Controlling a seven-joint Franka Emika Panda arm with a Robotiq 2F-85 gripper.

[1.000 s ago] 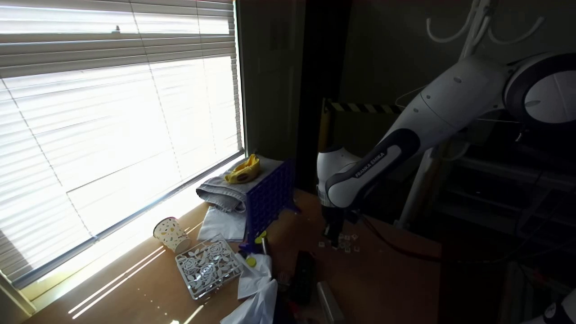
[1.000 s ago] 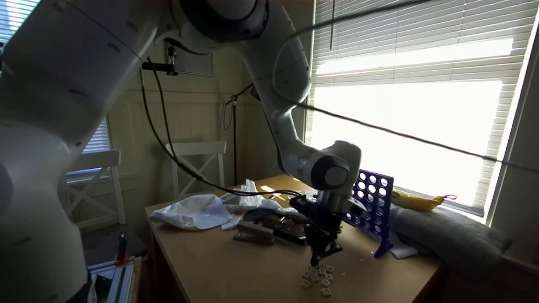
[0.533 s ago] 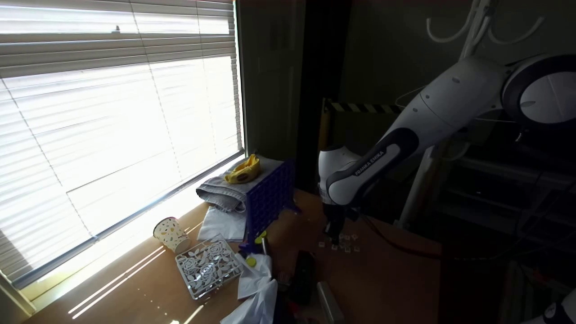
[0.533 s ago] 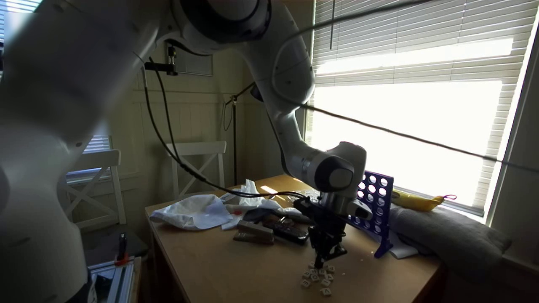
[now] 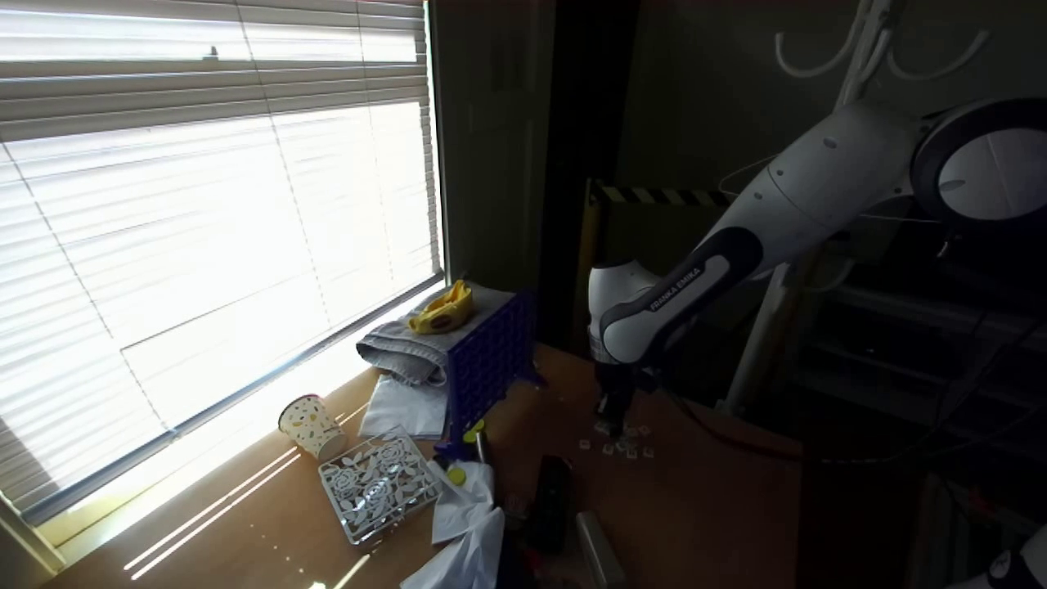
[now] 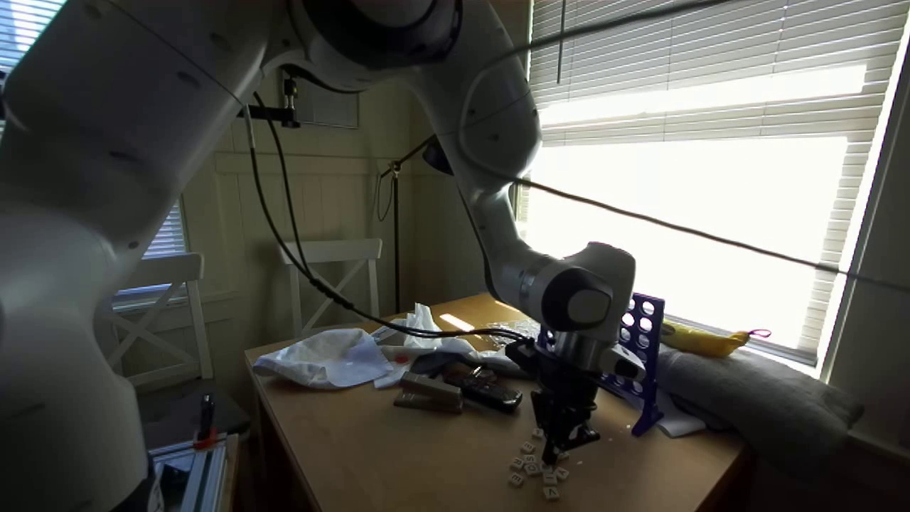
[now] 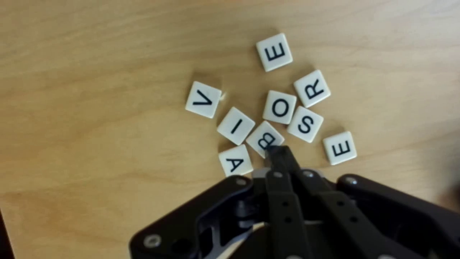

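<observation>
The gripper [image 7: 285, 156] has its fingers [image 7: 287, 201] clenched together, empty, a tip overlapping the B tile [image 7: 265, 136]; contact cannot be told. Other letter tiles [image 7: 279, 107] lie loosely clustered beyond, on the table [image 7: 90, 144]. Since half a second ago the gripper has shifted across them, baring a farther tile [image 6: 538, 432] in an exterior view. Shadow obscures the fingertips [image 5: 615, 429] in an exterior view.

We face glare and deep gloom around the Robotiq gripper [image 5: 614, 431].
In both exterior views we find the venetian blinds [image 5: 213, 102], well apart from it, partly burnt white; sun streaks the wooden tabletop [image 5: 237, 548] well away from it. In the wrist view we get soft light, faint shadows beside the letter tiles [image 7: 279, 107] near it, and an out-of-focus dark patch [image 7: 449, 187] to its right.
</observation>
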